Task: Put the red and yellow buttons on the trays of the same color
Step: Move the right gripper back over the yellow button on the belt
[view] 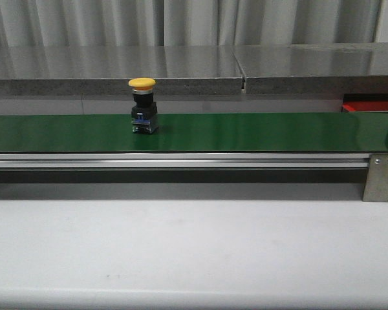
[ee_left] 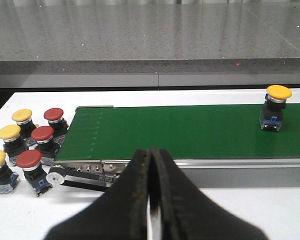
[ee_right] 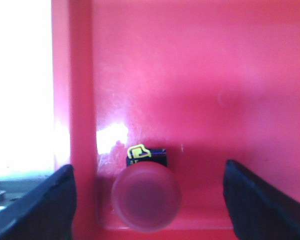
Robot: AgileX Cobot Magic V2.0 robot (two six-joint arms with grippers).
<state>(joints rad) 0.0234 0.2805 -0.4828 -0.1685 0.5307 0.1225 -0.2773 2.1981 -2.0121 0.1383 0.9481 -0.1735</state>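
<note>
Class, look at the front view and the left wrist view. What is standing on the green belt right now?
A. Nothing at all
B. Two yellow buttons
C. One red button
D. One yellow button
D: a single yellow button stands upright on the green belt; the left wrist view shows the same one, with the other buttons off the belt's end.

Front view is evenly lit and fairly sharp: soft sheen on the green belt (view: 246, 132), only a faint shadow beside the yellow button (view: 143, 105), white surface (view: 194, 252) bright but not clipped. Left wrist view is clear farther out, with its closed fingers (ee_left: 140, 200) dark and soft up close. Right wrist view is worst: red tray (ee_right: 200, 75) oversaturated with a glare patch, blown-out white strip at one edge, red button (ee_right: 146, 194) and fingers (ee_right: 40, 207) blurred.
</note>
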